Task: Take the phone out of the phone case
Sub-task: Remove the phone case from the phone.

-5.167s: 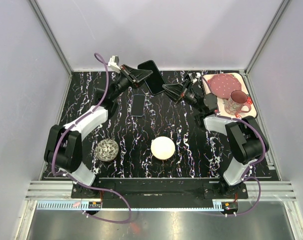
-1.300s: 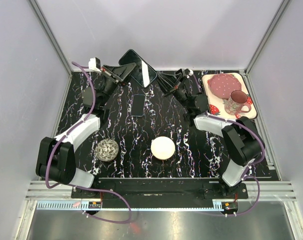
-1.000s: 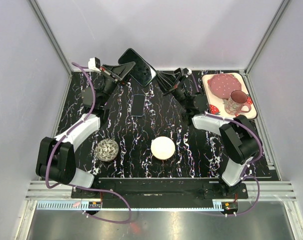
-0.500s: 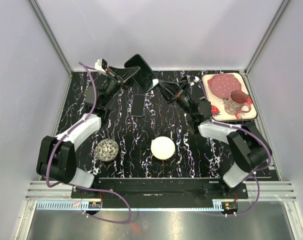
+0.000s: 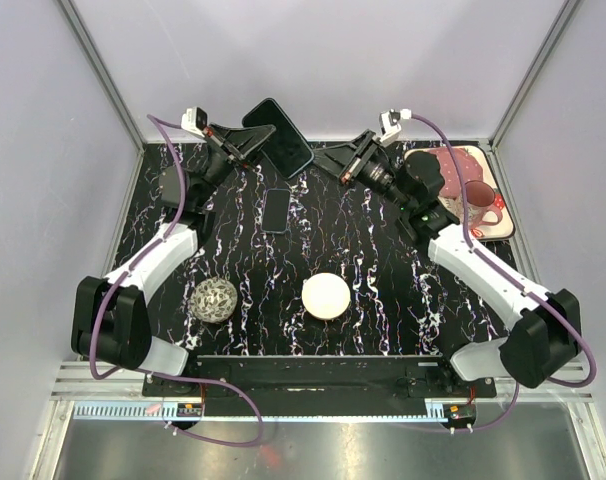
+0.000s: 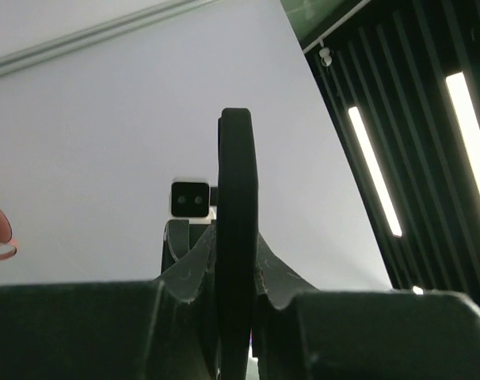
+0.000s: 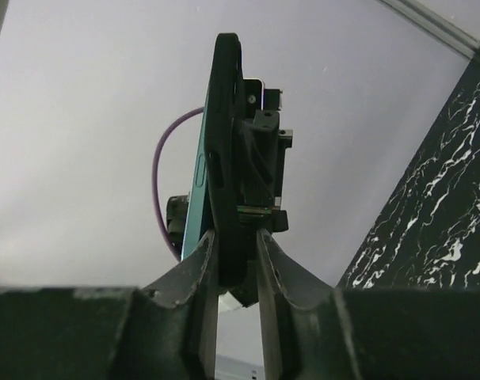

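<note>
- The phone case point(image 5: 280, 135) is black and is up in the air, above the far end of the tabletop point(image 5: 383, 290), between the two arms
- The left gripper point(image 5: 251, 143) holds the phone case from the left side
- In the left wrist view the phone case point(image 6: 236, 237) stands on its thin edge, and the left fingers point(image 6: 184, 277) press on it from both sides
- The right gripper point(image 5: 339, 168) reaches in from the right side and meets the other end of the phone case
- In the right wrist view the right fingers point(image 7: 196, 277) are close together, with the gap between them wider than the end of the phone case point(image 7: 228, 142), so they do not hold it yet
- The phone point(image 7: 199, 190) shows as a blue-green strip along one side of the black case, so it sits in the case
- A second dark phone point(image 5: 276, 210) lies flat on the tabletop, under the raised case
- A white round thing point(image 5: 326, 296) and a spotty ball point(image 5: 215, 300) sit near the front, apart from each other
- A tray point(image 5: 488, 165) with strawberries on it sits at the far right with a pink mug point(image 5: 478, 203) on it
</note>
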You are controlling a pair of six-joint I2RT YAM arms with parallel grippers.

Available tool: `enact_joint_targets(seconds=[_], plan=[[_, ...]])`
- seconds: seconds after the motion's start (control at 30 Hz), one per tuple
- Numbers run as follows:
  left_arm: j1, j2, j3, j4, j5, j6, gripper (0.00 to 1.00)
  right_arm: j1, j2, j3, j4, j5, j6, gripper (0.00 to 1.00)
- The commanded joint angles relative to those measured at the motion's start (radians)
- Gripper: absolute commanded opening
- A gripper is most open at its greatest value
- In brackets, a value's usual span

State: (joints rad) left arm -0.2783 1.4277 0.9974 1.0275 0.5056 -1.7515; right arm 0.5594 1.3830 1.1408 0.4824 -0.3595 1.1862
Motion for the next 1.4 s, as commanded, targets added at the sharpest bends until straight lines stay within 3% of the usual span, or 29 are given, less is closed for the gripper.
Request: enact_joint_targets(seconds=[0.0, 0.23, 0.43, 0.53, 0.67, 0.77, 0.87, 0.93, 0.97, 1.0, 1.03, 1.1, 1.13, 1.17, 1.2, 1.37], plan=[[-0.065, -0.084, 0.124, 0.181, 0.201, -0.092, 0.0, -0.003, 0.1, 0.03, -0.337, -0.172, -0.181, 0.31], [-0.068, -0.036, 0.159, 0.129, 0.287, -0.06, 0.0, -0.024, 0.163, 0.135, -0.312, -0.406, -0.186, 0.38], [-0.104, 0.003, 0.144, 0.133, 0.32, -0.026, 0.0, -0.046, 0.243, 0.149, -0.107, -0.472, -0.021, 0.38], [-0.105, 0.042, 0.136, 0.183, 0.323, -0.054, 0.0, -0.053, 0.318, 0.163, 0.17, -0.516, 0.152, 0.24], [-0.108, 0.105, 0.135, 0.268, 0.343, -0.106, 0.0, -0.067, 0.389, 0.163, 0.378, -0.555, 0.326, 0.0], [-0.107, 0.171, 0.13, 0.354, 0.347, -0.149, 0.0, -0.095, 0.387, 0.111, 0.424, -0.546, 0.368, 0.0], [-0.104, 0.224, 0.116, 0.35, 0.361, -0.132, 0.0, -0.142, 0.332, 0.024, 0.339, -0.513, 0.279, 0.0], [-0.095, 0.232, 0.084, 0.318, 0.338, -0.091, 0.08, -0.168, 0.256, -0.048, 0.189, -0.475, 0.209, 0.0], [-0.088, 0.231, 0.061, 0.301, 0.332, -0.073, 0.17, -0.196, 0.223, -0.068, 0.115, -0.419, 0.16, 0.0], [-0.084, 0.232, 0.057, 0.275, 0.335, -0.028, 0.38, -0.208, 0.156, -0.09, 0.035, -0.388, 0.048, 0.0], [-0.082, 0.234, 0.053, 0.226, 0.34, -0.007, 0.51, -0.217, 0.124, -0.096, -0.116, -0.353, -0.003, 0.0], [-0.082, 0.243, 0.06, 0.157, 0.355, 0.044, 0.73, -0.242, 0.05, -0.101, -0.233, -0.248, -0.129, 0.0], [-0.085, 0.247, 0.063, 0.142, 0.359, 0.056, 0.76, -0.246, 0.033, -0.099, -0.322, -0.218, -0.161, 0.0], [-0.084, 0.255, 0.066, 0.129, 0.366, 0.066, 0.92, -0.253, 0.021, -0.096, -0.356, -0.163, -0.215, 0.0], [-0.084, 0.26, 0.067, 0.103, 0.369, 0.082, 0.99, -0.257, 0.001, -0.09, -0.387, -0.135, -0.238, 0.0], [-0.081, 0.258, 0.055, -0.044, 0.378, 0.171, 0.99, -0.259, -0.025, -0.052, -0.57, 0.028, -0.396, 0.0]])
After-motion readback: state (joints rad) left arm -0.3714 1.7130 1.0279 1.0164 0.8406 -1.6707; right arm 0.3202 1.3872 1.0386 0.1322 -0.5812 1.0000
